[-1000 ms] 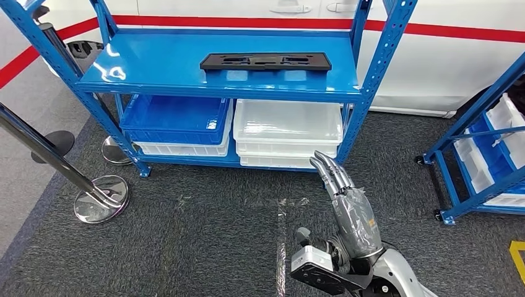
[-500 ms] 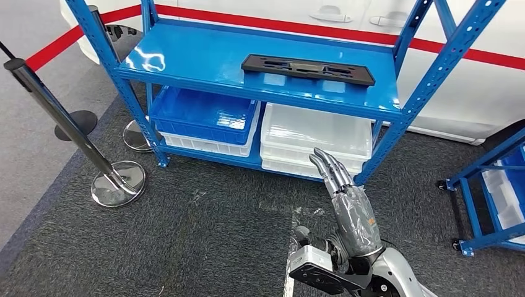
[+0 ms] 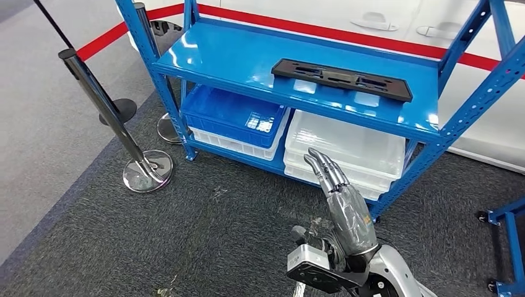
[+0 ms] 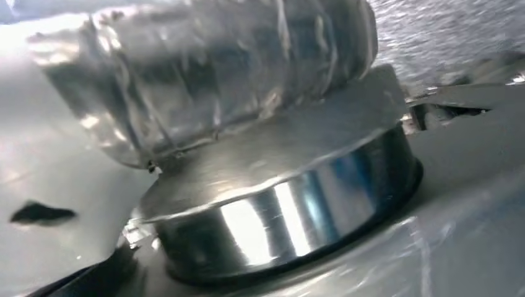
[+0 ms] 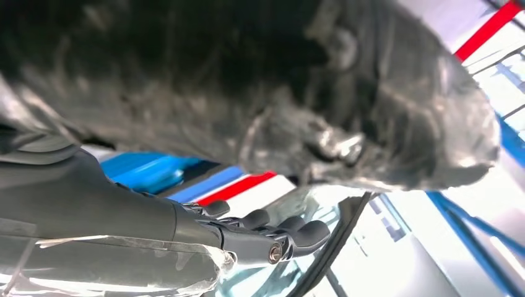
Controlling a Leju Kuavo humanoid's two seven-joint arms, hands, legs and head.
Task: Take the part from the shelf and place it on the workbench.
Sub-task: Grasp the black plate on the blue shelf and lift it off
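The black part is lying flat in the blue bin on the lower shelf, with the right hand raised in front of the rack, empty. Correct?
Not quite. The head view shows the black part lying flat on the blue upper shelf, not in the blue bin below it. The rest stands: the right hand is raised in front of the rack, empty.

A long, flat black plastic part (image 3: 342, 78) with rectangular cut-outs along its length lies flat on the glossy top deck of the blue metal shelf (image 3: 235, 59). It sits toward the deck's right half, near the front edge, angled slightly, with nothing touching it.
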